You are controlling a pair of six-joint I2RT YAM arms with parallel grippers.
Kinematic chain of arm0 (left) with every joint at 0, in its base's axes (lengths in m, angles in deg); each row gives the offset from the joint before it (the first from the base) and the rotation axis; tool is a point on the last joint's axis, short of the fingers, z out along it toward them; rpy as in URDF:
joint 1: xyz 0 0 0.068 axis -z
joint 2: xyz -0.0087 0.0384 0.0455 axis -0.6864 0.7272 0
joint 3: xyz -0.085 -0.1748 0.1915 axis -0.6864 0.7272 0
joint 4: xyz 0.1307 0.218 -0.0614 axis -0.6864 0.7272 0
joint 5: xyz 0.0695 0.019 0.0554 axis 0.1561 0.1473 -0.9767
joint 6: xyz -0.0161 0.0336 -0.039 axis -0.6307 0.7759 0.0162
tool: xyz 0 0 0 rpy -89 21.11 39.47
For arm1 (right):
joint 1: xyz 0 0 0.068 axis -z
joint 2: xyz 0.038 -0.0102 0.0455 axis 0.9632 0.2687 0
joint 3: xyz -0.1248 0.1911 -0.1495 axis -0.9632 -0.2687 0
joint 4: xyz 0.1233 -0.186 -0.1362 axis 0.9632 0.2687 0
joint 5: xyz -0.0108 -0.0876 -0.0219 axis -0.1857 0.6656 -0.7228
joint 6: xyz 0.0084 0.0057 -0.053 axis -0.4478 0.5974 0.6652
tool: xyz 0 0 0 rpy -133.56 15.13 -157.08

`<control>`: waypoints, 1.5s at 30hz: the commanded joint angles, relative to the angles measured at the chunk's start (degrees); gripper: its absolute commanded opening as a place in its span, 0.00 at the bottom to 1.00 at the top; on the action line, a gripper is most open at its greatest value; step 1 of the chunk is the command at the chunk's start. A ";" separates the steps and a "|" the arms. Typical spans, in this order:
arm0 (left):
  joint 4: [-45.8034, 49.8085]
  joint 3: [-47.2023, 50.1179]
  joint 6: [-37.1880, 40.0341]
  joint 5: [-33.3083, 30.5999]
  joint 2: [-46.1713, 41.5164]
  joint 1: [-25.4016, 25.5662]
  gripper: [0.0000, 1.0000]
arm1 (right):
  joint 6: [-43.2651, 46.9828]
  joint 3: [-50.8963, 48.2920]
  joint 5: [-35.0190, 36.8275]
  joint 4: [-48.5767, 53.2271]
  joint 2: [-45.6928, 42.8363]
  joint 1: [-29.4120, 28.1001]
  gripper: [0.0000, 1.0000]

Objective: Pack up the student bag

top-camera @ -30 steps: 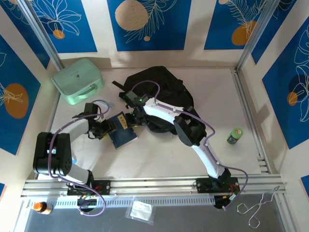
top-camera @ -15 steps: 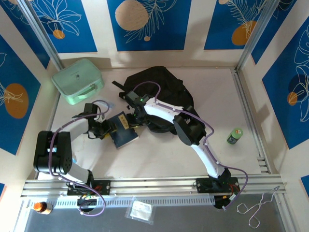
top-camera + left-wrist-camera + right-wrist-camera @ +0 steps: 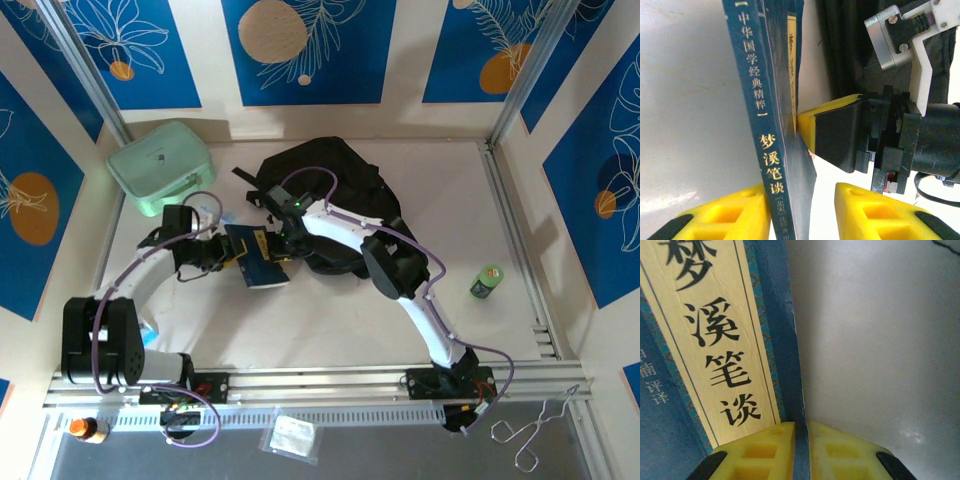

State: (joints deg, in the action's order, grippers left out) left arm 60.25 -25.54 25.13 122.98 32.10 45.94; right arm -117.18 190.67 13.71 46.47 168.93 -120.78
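Observation:
The student bag [image 3: 335, 180], a black soft backpack, lies at the back middle of the table. A dark blue book [image 3: 258, 262] with a yellow title strip sits just left of it, tilted up on edge. My right gripper [image 3: 280, 243] is shut on the thin edge of the book's cover [image 3: 710, 340], its fingertips [image 3: 801, 432] pinching it. My left gripper [image 3: 222, 252] straddles the book's spine [image 3: 765, 125]. One left finger [image 3: 735, 210] touches the spine and the other stands off with a gap. The right gripper's finger [image 3: 827, 127] presses the cover, with the black bag fabric [image 3: 840, 50] behind.
A mint-green hard case [image 3: 160, 167] stands at the back left. A green can [image 3: 487, 281] sits on the table at the right. Off the table's front rail lie metal tongs [image 3: 535, 430], a clear plastic packet [image 3: 293, 436] and a small orange bottle [image 3: 85, 428].
The left gripper has moved up toward the book and narrowed its jaws round the spine. The book has tilted up and shifted slightly toward the bag. The right gripper kept its hold.

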 commanded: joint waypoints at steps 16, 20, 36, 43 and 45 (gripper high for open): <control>2.41 -2.60 0.87 -7.85 -0.50 0.31 0.10 | -1.62 -15.61 -3.96 -15.83 -16.71 1.91 0.26; 7.77 -6.50 1.84 -9.82 -3.64 0.22 0.02 | -3.92 -21.83 -7.31 -22.55 -25.96 4.78 0.38; -9.52 -16.45 -21.54 -13.27 -6.80 2.37 0.00 | -25.41 -48.77 -22.18 -54.18 -44.41 20.60 0.68; -25.59 -12.54 -34.34 -21.66 -3.75 11.06 0.00 | -37.44 -55.04 -21.89 -65.27 -44.55 21.15 0.78; -30.56 -11.75 -37.07 -22.86 -2.43 13.24 0.00 | -41.81 -56.83 -21.27 -69.64 -43.99 20.89 0.80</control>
State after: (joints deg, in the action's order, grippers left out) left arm 42.02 -38.04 -4.86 103.86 28.29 56.93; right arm -150.69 136.13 -6.77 -14.69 125.98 -99.49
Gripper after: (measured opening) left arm 0.084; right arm 0.800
